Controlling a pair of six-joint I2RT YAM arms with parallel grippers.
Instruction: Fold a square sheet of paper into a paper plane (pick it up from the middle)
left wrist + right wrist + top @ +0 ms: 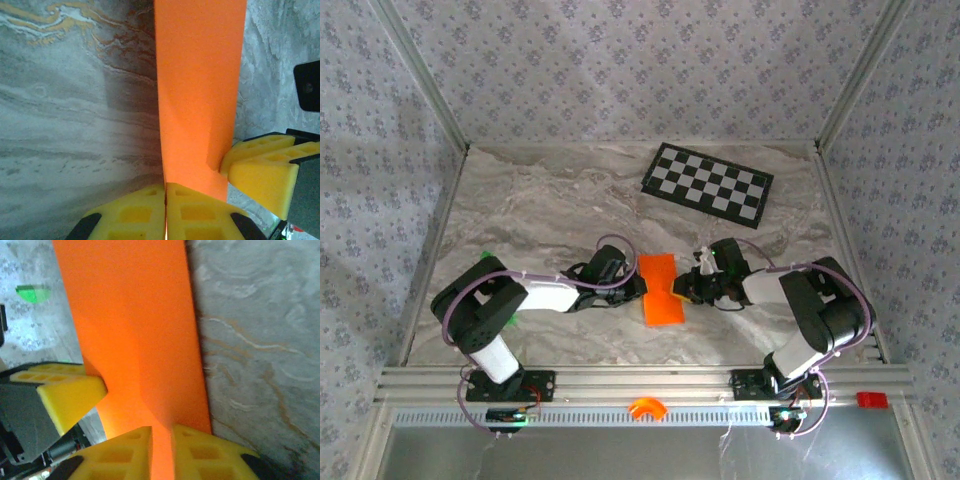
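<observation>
While a crease is apparently being worked, we see from above the square sheet of paper [661, 290], already folded to a narrow strip, at mid-tabletop [550, 210] between the left arm [545, 296] and the right arm [800, 292]. At the left wrist, the left fingers [200, 215] are pressed together on the paper's near edge. At the right wrist, the right fingers [200, 455] show a narrow gap with paper running through; we cannot tell whether they grip. We judge one side should pin firmly while the other presses along the fold, edges aligned.
</observation>
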